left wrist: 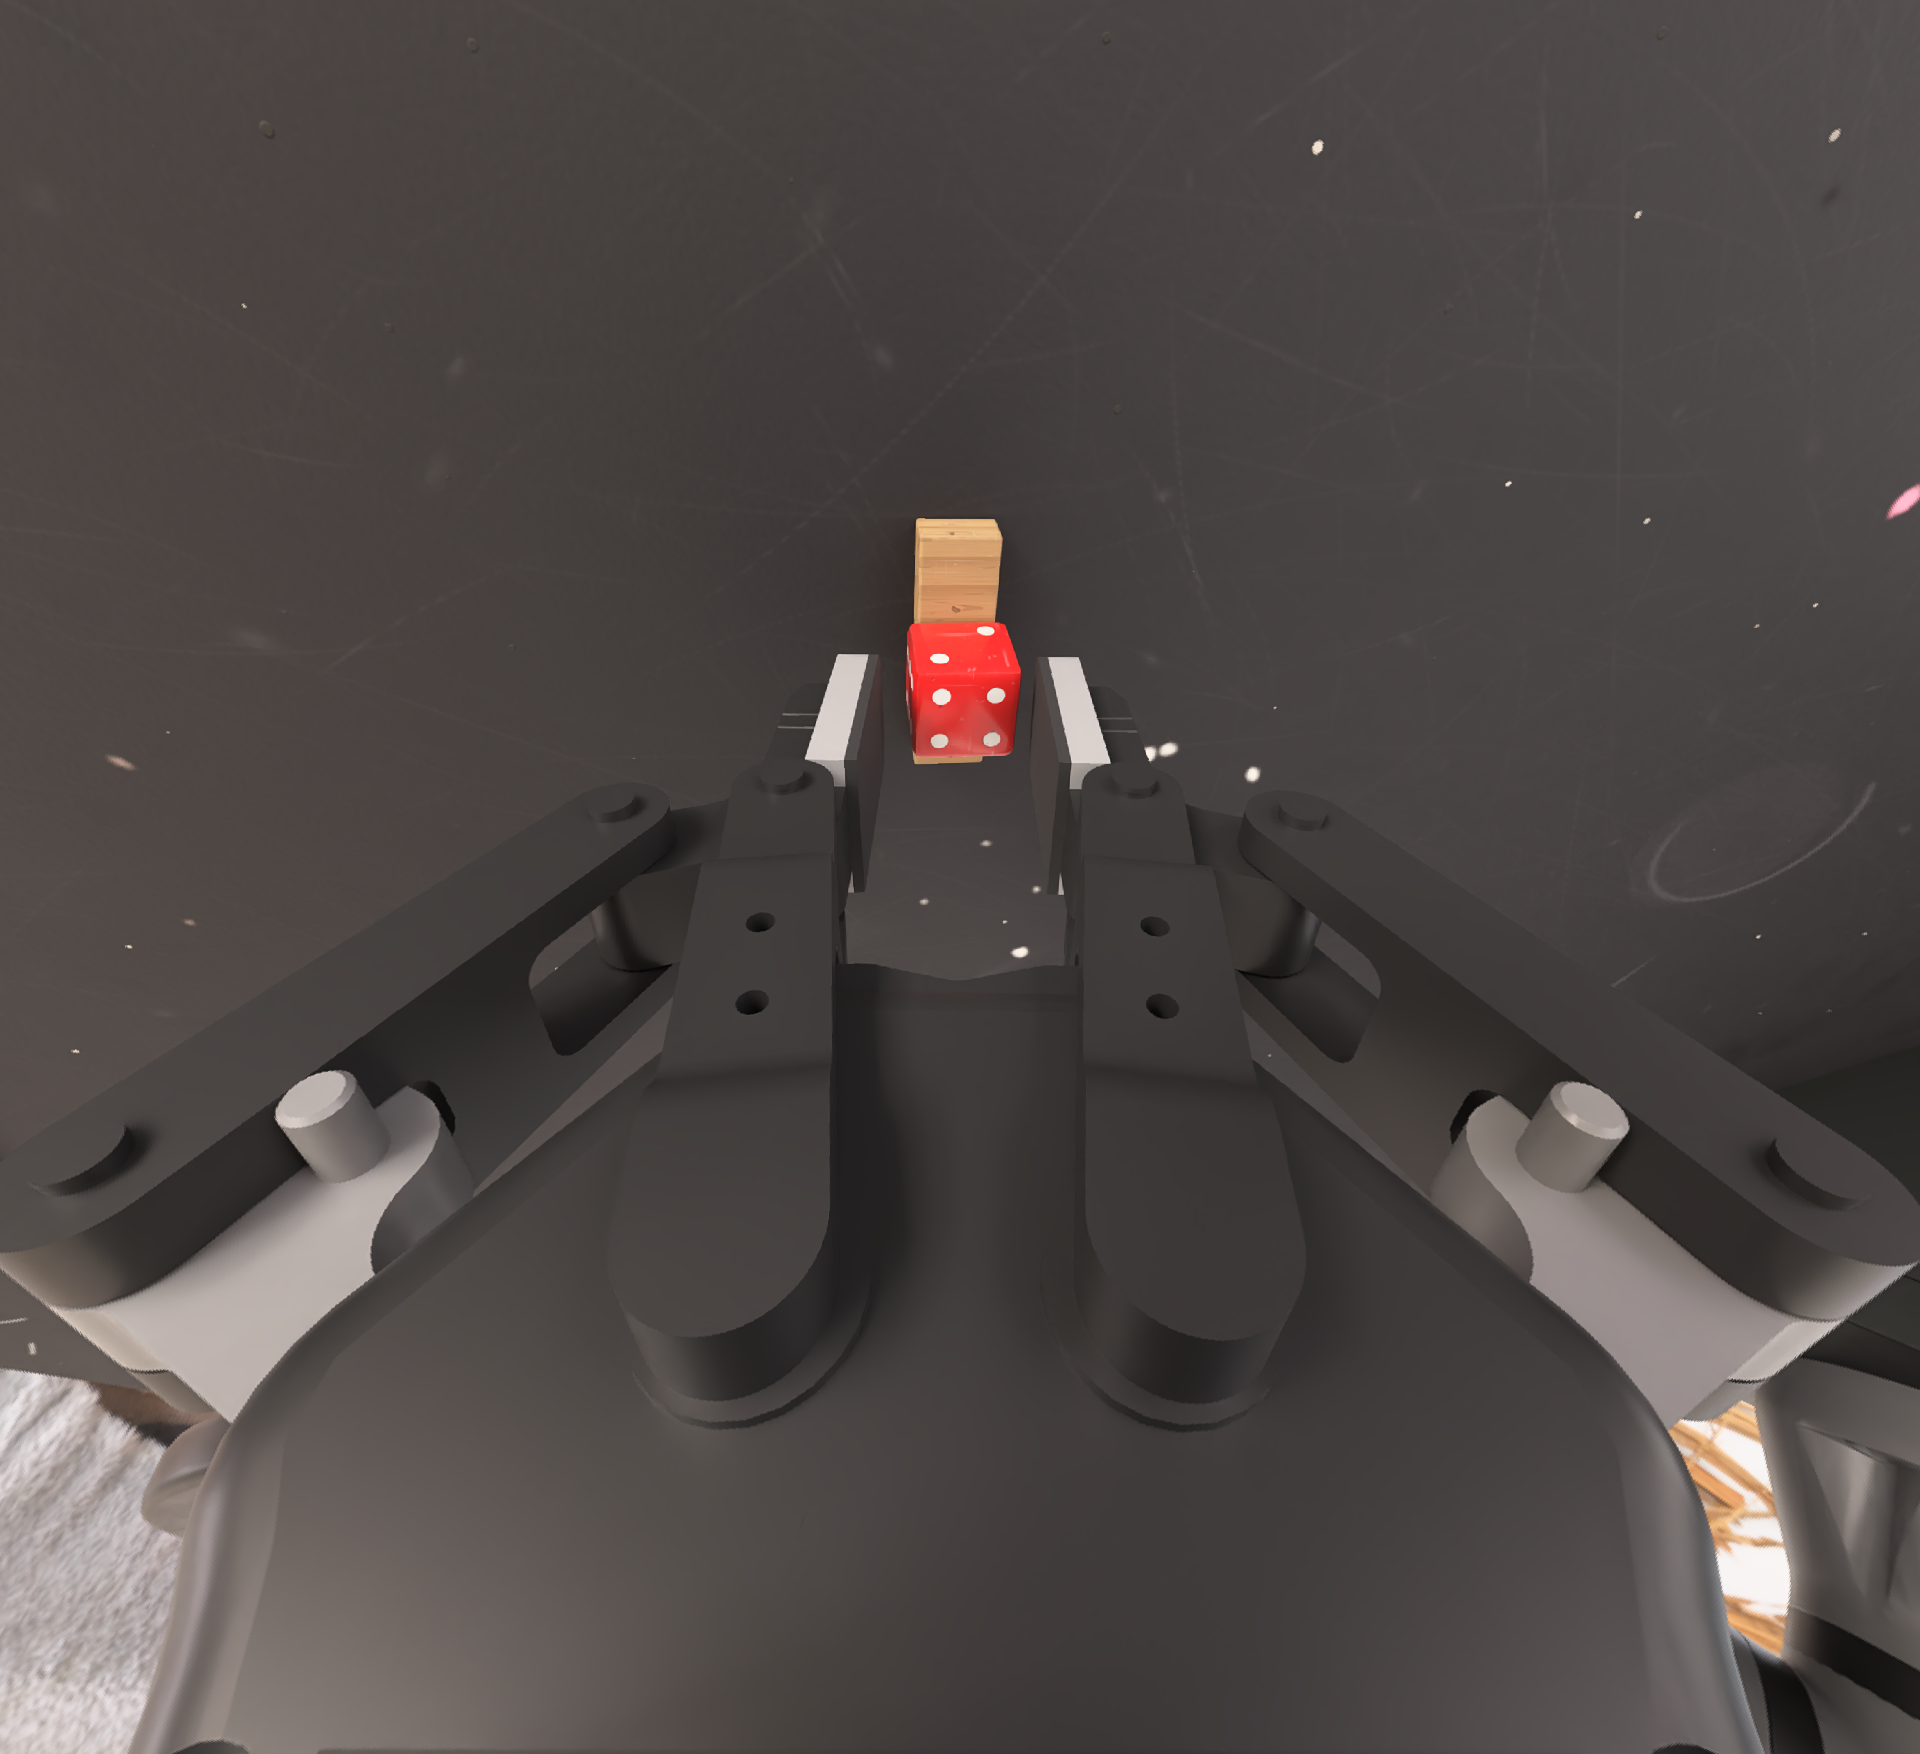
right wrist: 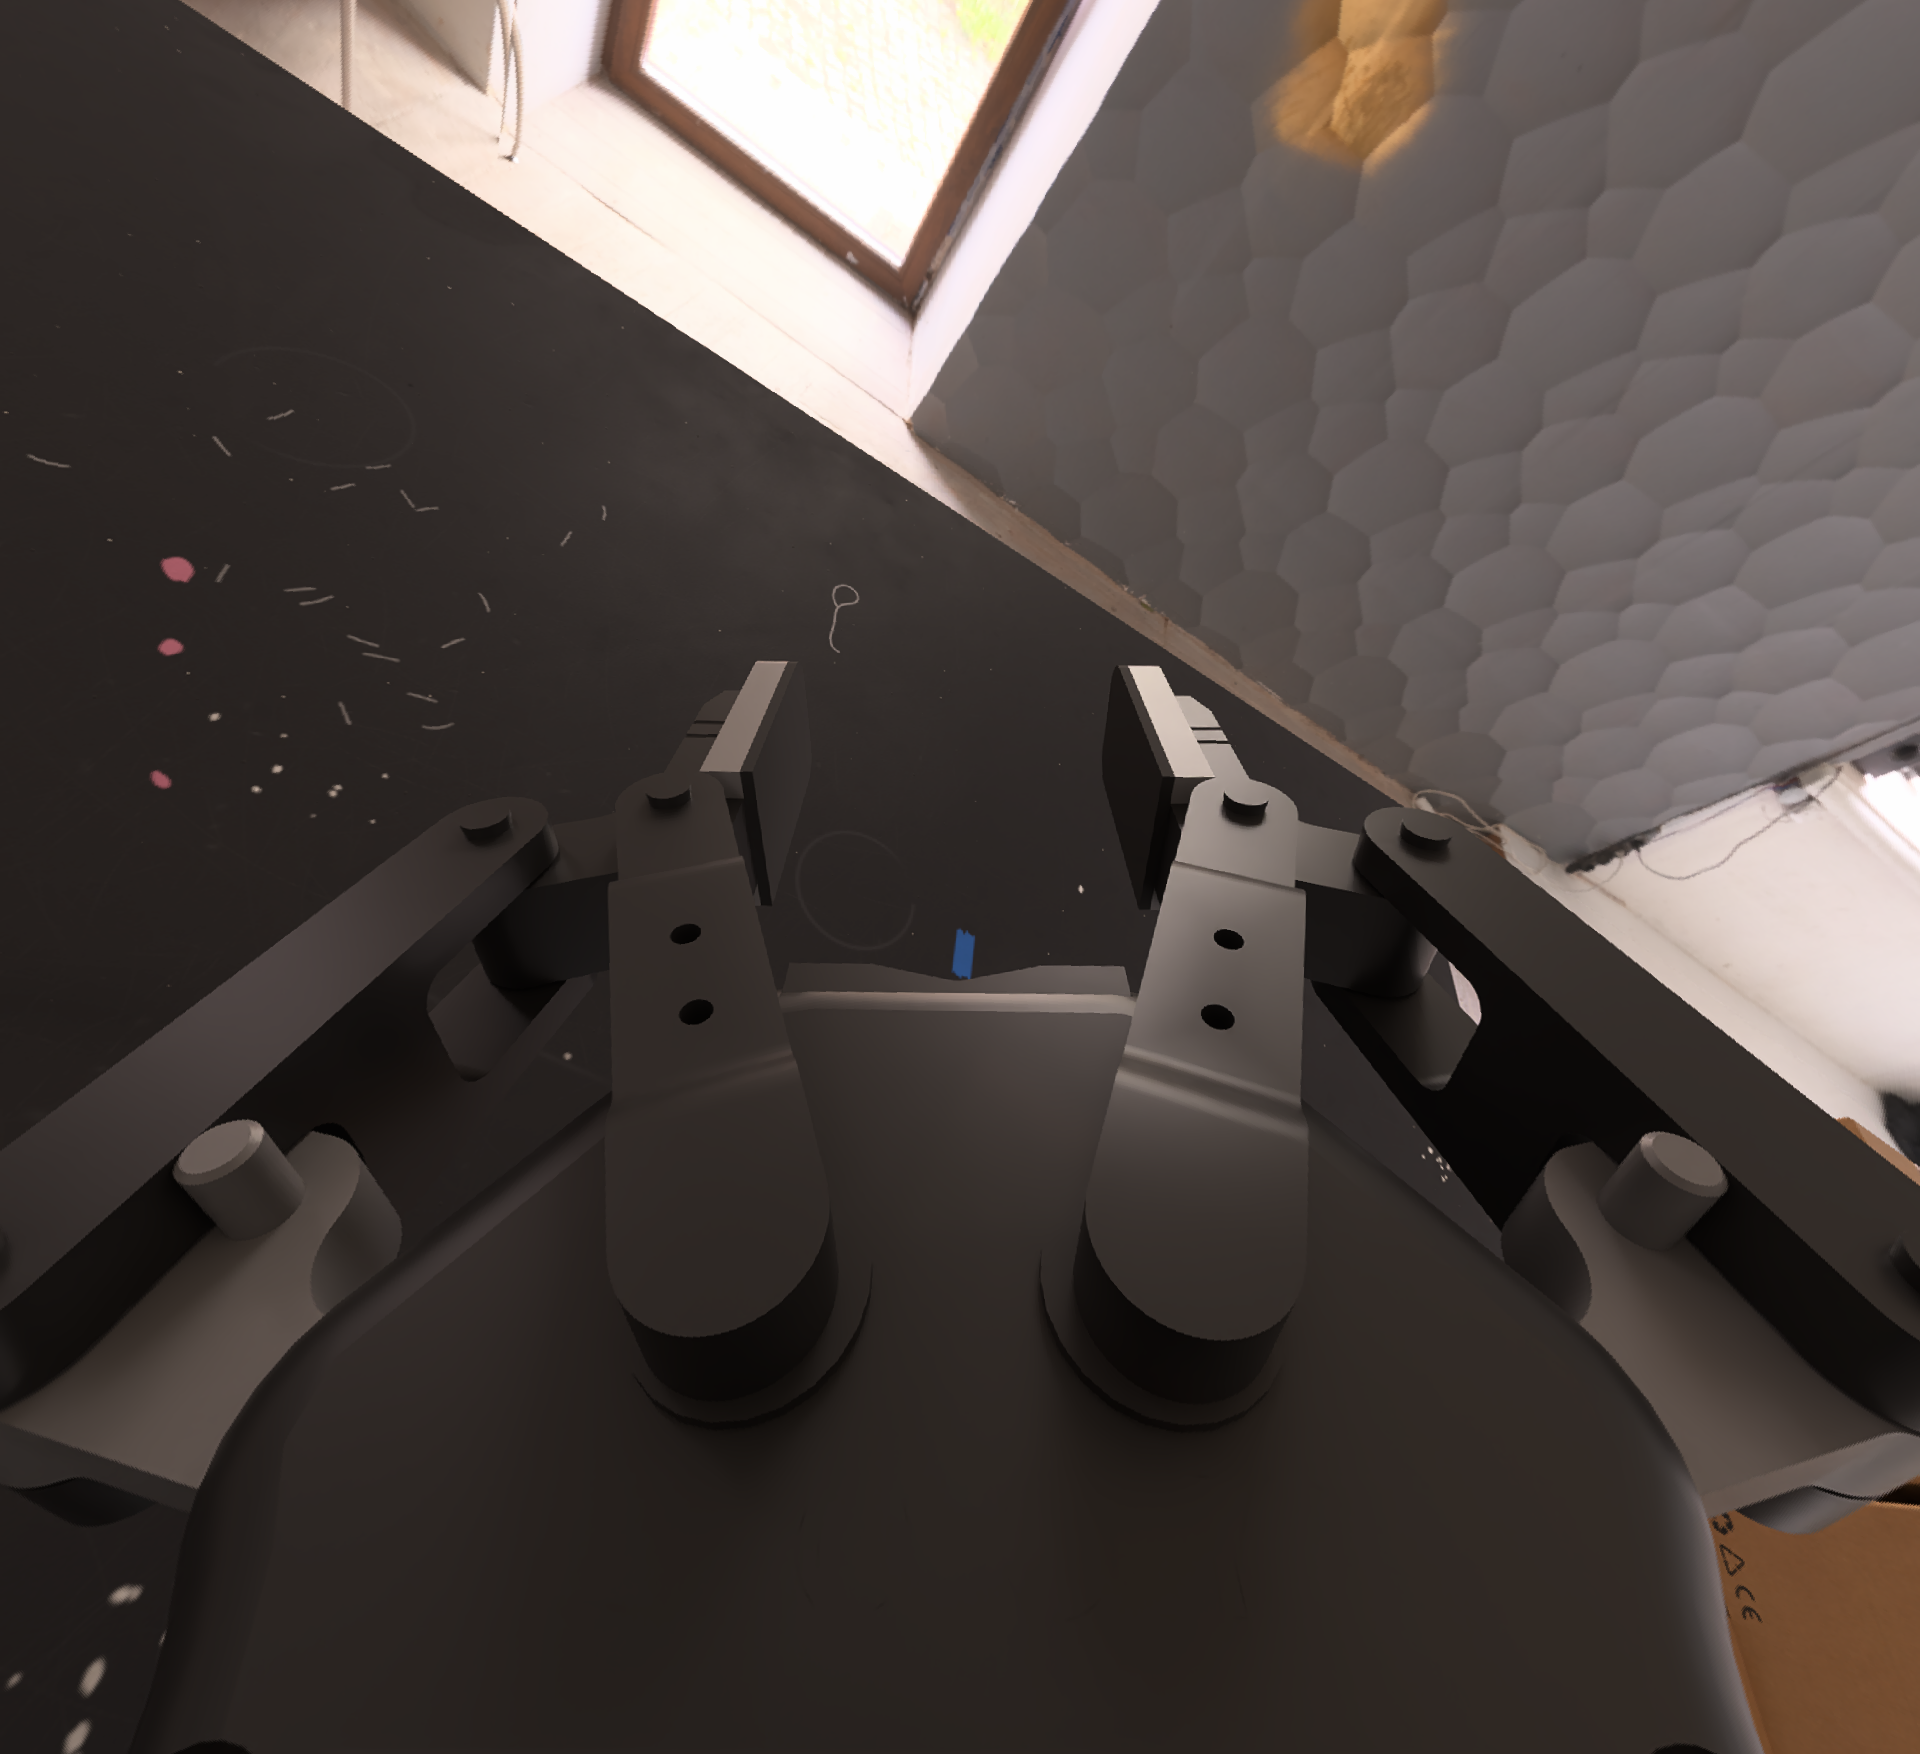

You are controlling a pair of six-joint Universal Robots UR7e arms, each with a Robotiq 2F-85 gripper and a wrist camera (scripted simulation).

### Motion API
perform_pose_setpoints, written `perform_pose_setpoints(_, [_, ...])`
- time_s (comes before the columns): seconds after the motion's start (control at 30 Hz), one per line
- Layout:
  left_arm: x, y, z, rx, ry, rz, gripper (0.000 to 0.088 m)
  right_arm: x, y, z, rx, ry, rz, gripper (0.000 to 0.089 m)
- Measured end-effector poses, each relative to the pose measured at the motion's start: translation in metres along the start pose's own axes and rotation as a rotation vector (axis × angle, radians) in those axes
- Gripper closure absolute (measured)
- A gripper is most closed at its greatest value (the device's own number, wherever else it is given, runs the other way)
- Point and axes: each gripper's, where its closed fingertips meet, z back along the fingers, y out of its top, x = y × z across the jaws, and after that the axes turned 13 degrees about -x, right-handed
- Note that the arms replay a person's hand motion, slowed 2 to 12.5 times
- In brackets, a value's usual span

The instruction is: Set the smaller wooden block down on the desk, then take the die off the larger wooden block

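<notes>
The left claw [left wrist: 958, 702] hangs over the dark worktop [left wrist: 520, 354]. Its two pads sit one on each side of the red die [left wrist: 962, 688], with a thin gap on both sides, so the claw is narrow but not squeezing. The die has white dots and sits on a wooden block [left wrist: 948, 758]; a thin strip of that block peeks out under it. More of the same block [left wrist: 957, 570] shows just behind the die.

The right claw [right wrist: 951, 728] is wide apart and holds nothing. Under it is bare worktop [right wrist: 312, 302] with chalk marks and pink spots. A window [right wrist: 821, 31] shows past the worktop's edge.
</notes>
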Motion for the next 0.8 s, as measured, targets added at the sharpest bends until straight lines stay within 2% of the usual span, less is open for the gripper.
perform_pose_setpoints(0.8, [0.0040,0.0010,-0.0021,-0.008,-0.010,-0.023,0.0620,-0.0017,-0.0011,-0.0010,-0.010,0.003,0.010,0.0380])
